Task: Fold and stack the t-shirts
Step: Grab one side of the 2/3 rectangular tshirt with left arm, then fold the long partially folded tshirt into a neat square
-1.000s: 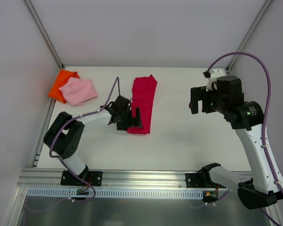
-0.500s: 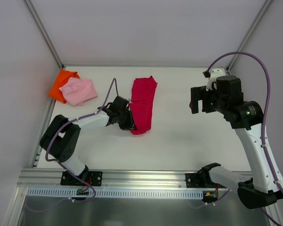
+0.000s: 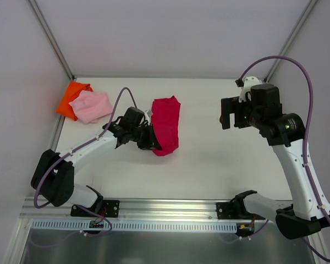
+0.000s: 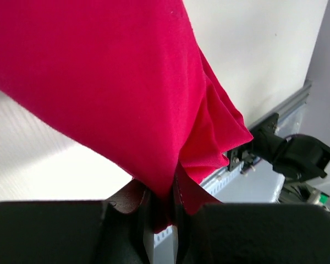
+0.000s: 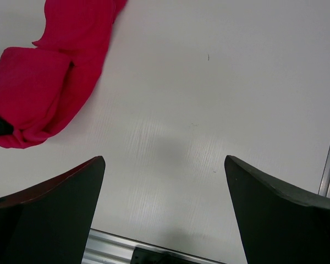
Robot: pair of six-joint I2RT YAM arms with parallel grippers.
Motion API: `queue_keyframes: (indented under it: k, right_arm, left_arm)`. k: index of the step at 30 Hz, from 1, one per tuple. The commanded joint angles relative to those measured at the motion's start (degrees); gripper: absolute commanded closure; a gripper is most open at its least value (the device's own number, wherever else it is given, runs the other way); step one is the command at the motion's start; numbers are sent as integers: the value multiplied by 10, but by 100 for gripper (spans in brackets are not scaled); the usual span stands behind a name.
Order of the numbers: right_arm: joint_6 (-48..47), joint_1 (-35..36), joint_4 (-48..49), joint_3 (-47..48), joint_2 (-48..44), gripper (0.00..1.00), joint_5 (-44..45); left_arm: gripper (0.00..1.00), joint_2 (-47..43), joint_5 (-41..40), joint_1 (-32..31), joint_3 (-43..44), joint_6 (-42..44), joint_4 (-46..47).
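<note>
Step in hand: folding the crimson shirt (image 3: pixel 166 124); near end lifted, seemingly to be laid over the far end. A judgement, not a sighting.
Crimson shirt: long narrow strip at centre of the top view, running up-frame. Lower end raised off the bench (image 3: pixel 220 165) and curled over, upper end flat on it.
Left hand (image 4: pixel 162 212): clamped on the shirt's lower edge. In the wrist view, cloth pinched tight between the two fingers, the rest draping up and away in folds.
Right hand (image 3: pixel 226 118): held high at right of the top view, well apart from all cloth. Fingers spread wide with nothing between them, bare bench below in its wrist view.
Pink shirt (image 3: pixel 92 105): small bundle at upper left of the top view, lying partly on the orange one.
Orange shirt (image 3: pixel 71 96): under and left of the pink, at the bench's far-left corner.
Progress: two small bundles look folded and piled. Crimson looks like the last one, not yet at bundle size and not yet on the pile.
Next move calls for: carrying the pinched edge up-frame over the flat part, low and square so the layers land aligned; release only once the cloth rests flat.
Risk: single-point hold, so a loose corner may sag and skew the fold. Right hand free to steady the far end.
</note>
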Motion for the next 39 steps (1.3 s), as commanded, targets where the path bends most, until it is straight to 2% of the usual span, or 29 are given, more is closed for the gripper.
queue_keyframes:
  k: [1, 9, 12, 20, 29, 34, 39]
  right_arm:
    - [-5, 3, 21, 35, 7, 4, -1]
    - [2, 4, 27, 36, 18, 3, -35]
    - [2, 4, 28, 37, 19, 4, -35]
    - [-1, 4, 25, 18, 8, 3, -52]
    - [-6, 4, 20, 0, -11, 4, -44]
    - [-13, 3, 15, 0, -21, 3, -14]
    - [-18, 4, 11, -8, -31, 3, 3]
  left_arm:
    - [100, -17, 77, -4, 11, 3, -27]
    - [100, 15, 198, -8, -26, 1, 27]
    - [100, 27, 213, -9, -31, -24, 65]
    - [100, 74, 189, -8, 61, -26, 56]
    - [100, 109, 121, 1, 169, -28, 30]
    - [100, 136, 118, 15, 200, -23, 13]
    - [100, 130, 116, 31, 188, -37, 25]
